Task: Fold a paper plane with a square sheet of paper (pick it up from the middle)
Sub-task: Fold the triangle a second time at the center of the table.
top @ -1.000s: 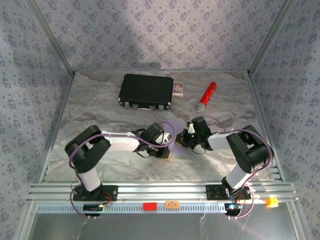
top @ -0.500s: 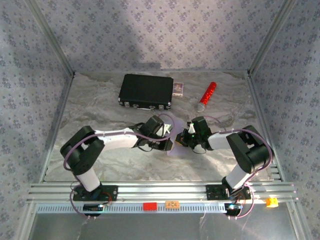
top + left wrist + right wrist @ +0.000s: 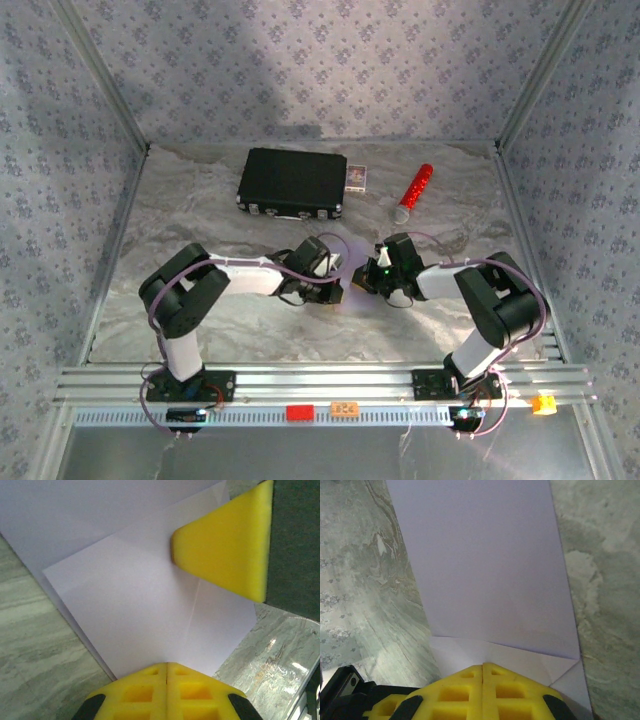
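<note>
With jaws together on both left gripper (image 3: 166, 667) and right gripper (image 3: 483, 668), we judge the lilac sheet (image 3: 135, 610) ahead light, limp, easily creased, best pinched at a folded edge.

The square sheet of paper (image 3: 485, 565) is thin, matt lilac paper, smooth apart from its sharp creases. The right fingers (image 3: 455, 695) are matt yellow plastic with moulded recesses. The tabletop (image 3: 365, 580) has a marbled grey-green covering with a soft sheen and bright glints. The black case (image 3: 292, 180) looks matt, with shiny metal fittings along its near edge. The rail (image 3: 330, 380) is ribbed bare aluminium.
</note>
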Robot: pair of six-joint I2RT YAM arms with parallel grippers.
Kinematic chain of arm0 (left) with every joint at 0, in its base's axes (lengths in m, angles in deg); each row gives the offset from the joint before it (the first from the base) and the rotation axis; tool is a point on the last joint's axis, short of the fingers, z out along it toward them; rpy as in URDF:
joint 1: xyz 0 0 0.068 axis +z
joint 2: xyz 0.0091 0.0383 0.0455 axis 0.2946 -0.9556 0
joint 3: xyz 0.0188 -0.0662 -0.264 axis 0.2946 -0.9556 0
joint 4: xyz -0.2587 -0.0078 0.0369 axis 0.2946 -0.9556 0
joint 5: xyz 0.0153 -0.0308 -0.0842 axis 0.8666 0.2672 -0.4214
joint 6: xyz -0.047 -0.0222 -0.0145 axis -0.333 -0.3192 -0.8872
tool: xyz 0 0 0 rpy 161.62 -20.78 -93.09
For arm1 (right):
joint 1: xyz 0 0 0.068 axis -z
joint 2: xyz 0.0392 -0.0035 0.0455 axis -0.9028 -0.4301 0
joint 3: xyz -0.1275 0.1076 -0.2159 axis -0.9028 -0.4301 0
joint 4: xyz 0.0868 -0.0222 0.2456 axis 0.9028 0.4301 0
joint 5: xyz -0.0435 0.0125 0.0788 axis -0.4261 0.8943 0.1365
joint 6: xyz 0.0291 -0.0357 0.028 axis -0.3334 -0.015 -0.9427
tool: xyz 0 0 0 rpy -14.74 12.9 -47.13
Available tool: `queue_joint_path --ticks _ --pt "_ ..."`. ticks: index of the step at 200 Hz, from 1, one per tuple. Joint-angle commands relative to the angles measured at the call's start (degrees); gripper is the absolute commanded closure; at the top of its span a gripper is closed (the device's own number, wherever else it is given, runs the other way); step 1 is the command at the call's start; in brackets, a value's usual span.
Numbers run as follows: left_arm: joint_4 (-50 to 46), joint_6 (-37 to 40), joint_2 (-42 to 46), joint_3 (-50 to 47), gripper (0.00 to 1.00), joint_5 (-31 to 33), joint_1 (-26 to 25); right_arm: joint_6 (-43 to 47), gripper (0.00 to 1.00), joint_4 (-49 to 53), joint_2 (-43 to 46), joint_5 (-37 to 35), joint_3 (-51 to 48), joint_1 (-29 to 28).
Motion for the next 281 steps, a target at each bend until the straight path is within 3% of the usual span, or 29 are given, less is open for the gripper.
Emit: queue_joint_path --ticks 1,77,218,281 --pt "-3.8 0.0 -0.1 -2.6 1.0 1.2 0.1 0.7 0.95 3.5 2.1 -1.5 1.0 0.3" --pt "-5.0 0.8 -1.1 -1.6 1.0 1.0 0.0 1.8 0.95 5.7 0.4 -1.3 1.8 -4.3" --pt "-7.5 0.8 -2.7 -0.5 1.0 2.8 0.2 4.7 0.96 3.2 -1.7 0.5 0.5 9.1" --pt "-7.3 0.7 -2.7 -0.6 1.0 2.8 0.1 5.9 0.95 6.0 2.9 0.2 2.3 9.2"
